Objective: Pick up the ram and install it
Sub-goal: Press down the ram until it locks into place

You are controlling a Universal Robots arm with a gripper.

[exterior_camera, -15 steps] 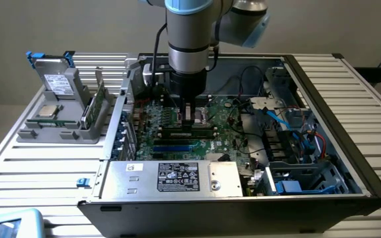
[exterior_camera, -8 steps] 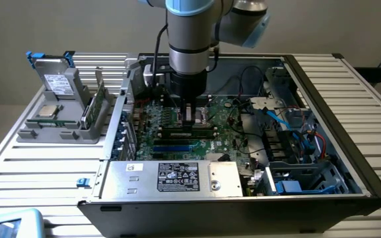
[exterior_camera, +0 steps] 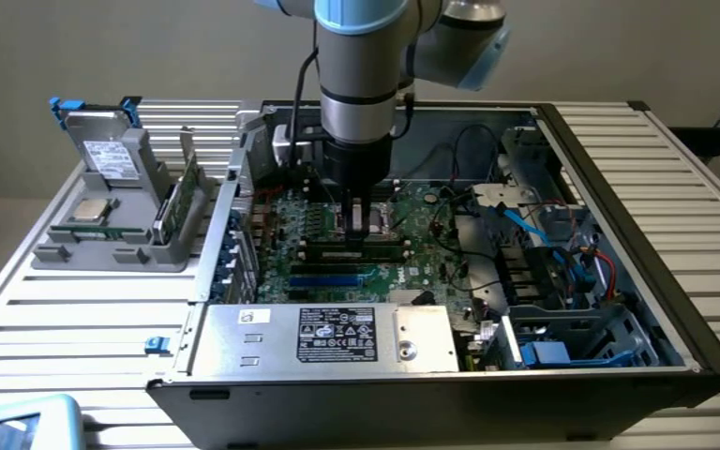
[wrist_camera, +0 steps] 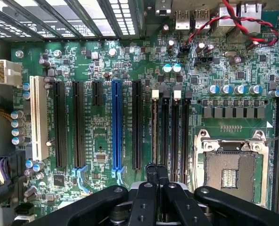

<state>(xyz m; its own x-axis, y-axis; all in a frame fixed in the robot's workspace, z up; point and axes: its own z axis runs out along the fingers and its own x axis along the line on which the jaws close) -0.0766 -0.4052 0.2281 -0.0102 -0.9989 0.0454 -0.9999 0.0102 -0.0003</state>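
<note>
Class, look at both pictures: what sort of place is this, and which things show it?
Probably a computer-assembly test bench: an open PC case on a slatted table, a parts holder beside it, and a robot gripper over the motherboard.

The arm (exterior_camera: 357,70) comes in from above, its grey wrist section hanging straight down, with a blue-capped joint at the top and a second joint bulging toward the exterior view's right. A black cable runs down beside it. The tool (exterior_camera: 360,223) points straight down, low at the end of the wrist. In the wrist view the tool (wrist_camera: 157,175) has its black fingers (wrist_camera: 151,172) pressed together, fully closed.
</note>
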